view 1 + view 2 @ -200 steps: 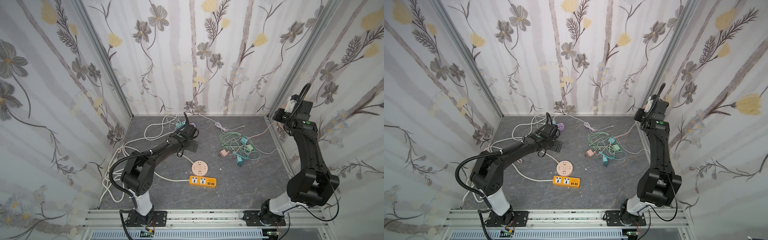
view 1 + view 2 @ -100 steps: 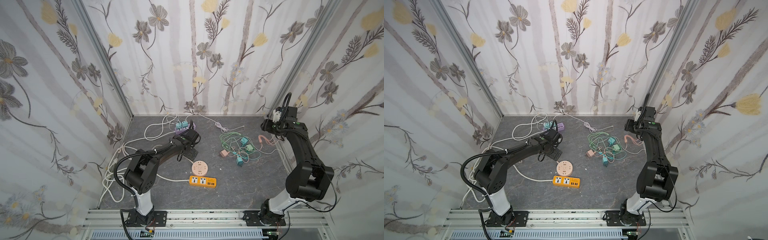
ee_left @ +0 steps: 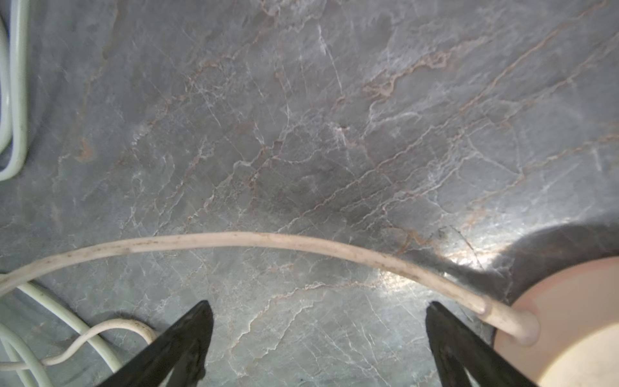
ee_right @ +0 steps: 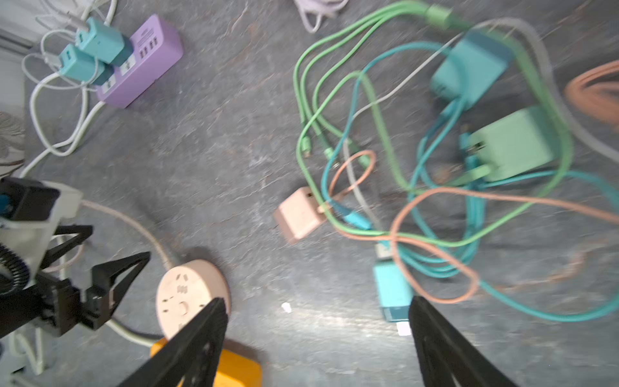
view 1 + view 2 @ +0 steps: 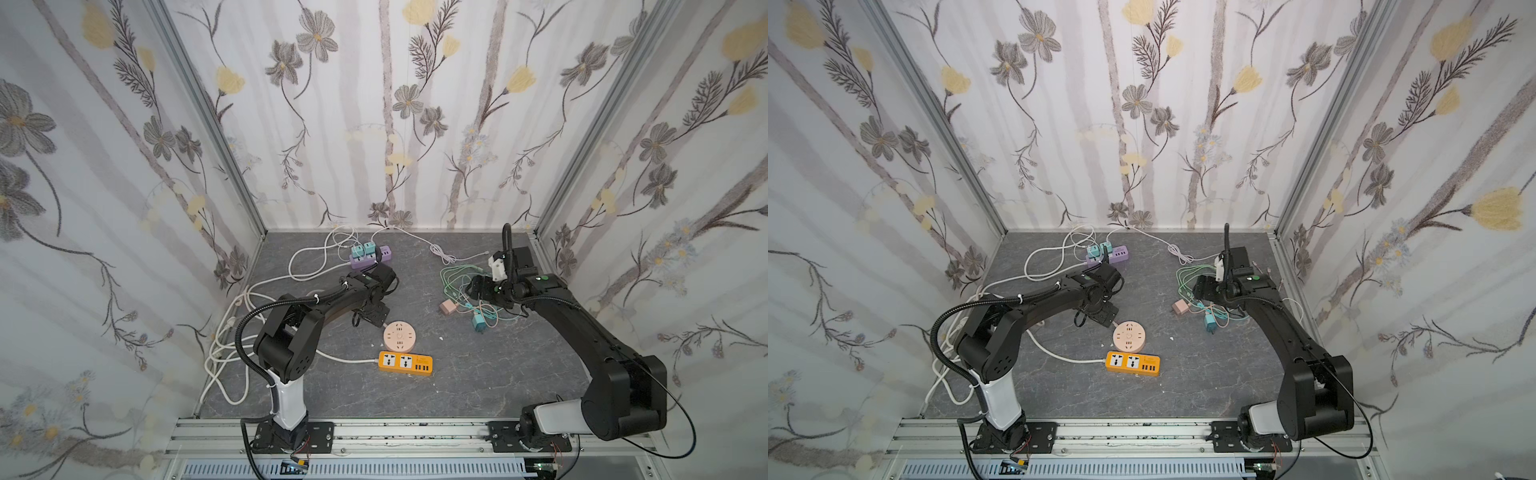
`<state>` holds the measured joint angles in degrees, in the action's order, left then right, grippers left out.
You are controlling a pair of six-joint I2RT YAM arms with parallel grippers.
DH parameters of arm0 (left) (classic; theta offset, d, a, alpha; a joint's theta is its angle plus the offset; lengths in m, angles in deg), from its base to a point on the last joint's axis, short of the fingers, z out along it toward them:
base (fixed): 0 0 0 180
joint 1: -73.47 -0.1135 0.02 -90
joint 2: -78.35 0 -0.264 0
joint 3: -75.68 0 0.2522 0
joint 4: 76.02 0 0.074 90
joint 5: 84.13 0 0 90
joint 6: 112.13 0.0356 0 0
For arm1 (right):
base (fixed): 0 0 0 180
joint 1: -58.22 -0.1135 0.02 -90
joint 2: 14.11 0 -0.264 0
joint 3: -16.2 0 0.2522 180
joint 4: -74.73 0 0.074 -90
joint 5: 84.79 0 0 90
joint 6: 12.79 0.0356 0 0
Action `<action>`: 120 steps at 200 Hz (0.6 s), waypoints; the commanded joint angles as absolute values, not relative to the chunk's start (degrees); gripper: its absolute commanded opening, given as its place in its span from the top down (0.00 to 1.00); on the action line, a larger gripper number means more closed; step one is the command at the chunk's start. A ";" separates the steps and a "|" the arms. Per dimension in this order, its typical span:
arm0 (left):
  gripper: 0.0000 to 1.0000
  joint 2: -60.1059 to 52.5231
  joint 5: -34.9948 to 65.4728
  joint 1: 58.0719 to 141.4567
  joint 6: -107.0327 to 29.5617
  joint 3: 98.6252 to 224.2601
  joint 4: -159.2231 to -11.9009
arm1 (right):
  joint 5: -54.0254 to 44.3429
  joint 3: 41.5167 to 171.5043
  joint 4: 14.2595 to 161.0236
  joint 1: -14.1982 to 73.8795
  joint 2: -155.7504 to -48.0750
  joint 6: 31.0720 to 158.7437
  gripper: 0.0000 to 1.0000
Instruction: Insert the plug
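Loose charger plugs lie in a tangle of coloured cables on the right: a pink plug [image 5: 447,307] [image 4: 298,214], a teal plug [image 5: 478,323] [image 4: 392,289] and a green plug [image 4: 512,144]. My right gripper [image 5: 473,289] [image 4: 316,300] hangs open above the tangle with nothing between its fingers. A round pink socket [image 5: 400,336] [image 4: 187,295] and an orange power strip [image 5: 405,362] sit at the middle front. My left gripper [image 5: 372,316] [image 3: 318,303] is open and empty, low over the table beside the round socket [image 3: 569,318].
A purple power strip [image 5: 370,257] [image 4: 147,63] with two teal chargers plugged in stands at the back. White cables [image 5: 224,332] loop along the left side. The round socket's cable [image 3: 268,239] crosses in front of the left fingers. Walls close in on three sides.
My right arm has swung down from the right wall to over the cable tangle, and its jaws have opened. My left gripper has moved from near the purple strip toward the round socket.
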<state>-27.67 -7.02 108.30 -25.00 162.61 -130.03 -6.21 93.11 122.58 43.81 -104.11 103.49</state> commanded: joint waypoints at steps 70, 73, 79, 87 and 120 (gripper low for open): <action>0.00 -19.57 4.85 108.53 -43.09 157.90 -129.00 | 5.20 99.65 117.29 31.18 -120.95 130.64 0.01; 0.00 -19.29 5.57 108.63 -43.51 157.36 -128.59 | 5.94 99.65 117.05 31.07 -121.25 130.91 0.01; 0.00 -18.70 6.80 108.85 -44.18 156.44 -127.54 | 7.09 99.72 116.73 30.97 -121.97 131.52 0.01; 0.00 -18.19 8.05 109.15 -44.89 155.30 -126.46 | 7.53 100.27 116.53 30.97 -123.40 132.36 0.03; 0.00 -18.73 15.36 110.03 -44.88 153.20 -123.65 | 9.22 102.90 117.58 30.89 -128.61 136.44 0.08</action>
